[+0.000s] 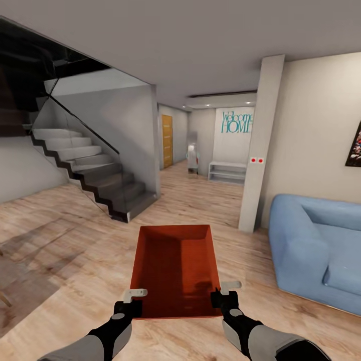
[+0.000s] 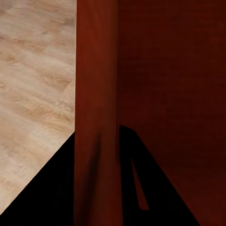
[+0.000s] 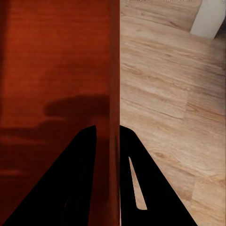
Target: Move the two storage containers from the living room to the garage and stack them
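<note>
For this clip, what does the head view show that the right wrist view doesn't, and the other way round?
Head view alone: the staircase, the blue sofa, the pillar's red buttons, the wooden door down the hallway, the left gripper on the orange-red container, and that container's whole open shape.

Right wrist view alone: a close look at the right gripper, its fingers straddling the container's thin side wall, one inside and one outside.

Both: the container, the right gripper, the light wood plank floor and the white pillar's base.
</note>
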Available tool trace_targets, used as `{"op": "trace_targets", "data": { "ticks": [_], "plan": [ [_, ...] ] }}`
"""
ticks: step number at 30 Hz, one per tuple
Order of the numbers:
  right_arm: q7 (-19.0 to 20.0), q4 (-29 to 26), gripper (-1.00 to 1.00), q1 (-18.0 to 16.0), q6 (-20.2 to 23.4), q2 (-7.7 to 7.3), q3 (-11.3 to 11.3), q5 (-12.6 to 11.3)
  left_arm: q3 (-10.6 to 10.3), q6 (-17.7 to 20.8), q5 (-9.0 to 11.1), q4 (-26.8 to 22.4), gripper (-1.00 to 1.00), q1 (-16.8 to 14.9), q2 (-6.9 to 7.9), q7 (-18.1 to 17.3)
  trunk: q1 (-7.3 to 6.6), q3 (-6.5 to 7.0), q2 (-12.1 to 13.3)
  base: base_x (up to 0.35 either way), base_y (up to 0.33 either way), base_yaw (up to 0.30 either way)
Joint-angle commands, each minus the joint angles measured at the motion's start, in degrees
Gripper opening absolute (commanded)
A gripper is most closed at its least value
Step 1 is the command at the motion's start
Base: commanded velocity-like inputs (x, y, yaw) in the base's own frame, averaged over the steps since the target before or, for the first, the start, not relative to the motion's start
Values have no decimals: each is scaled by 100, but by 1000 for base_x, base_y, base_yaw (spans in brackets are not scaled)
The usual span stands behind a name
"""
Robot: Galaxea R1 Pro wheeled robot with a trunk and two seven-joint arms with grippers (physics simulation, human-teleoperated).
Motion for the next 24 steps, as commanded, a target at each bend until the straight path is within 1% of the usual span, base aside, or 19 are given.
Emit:
{"op": "trace_targets", "data": {
  "ticks": [1, 24],
  "plan": [
    [-9, 1, -100, -8, -9, 36, -310, 8, 9, -8, 24, -4, -100, -5, -6, 38, 5, -10, -9, 321, 0, 0],
    [-5, 1, -100, -8, -13, 36, -310, 12, 9, -9, 15, -4, -100, -5, -6, 38, 5, -10, -9, 321, 0, 0]
  ]
}}
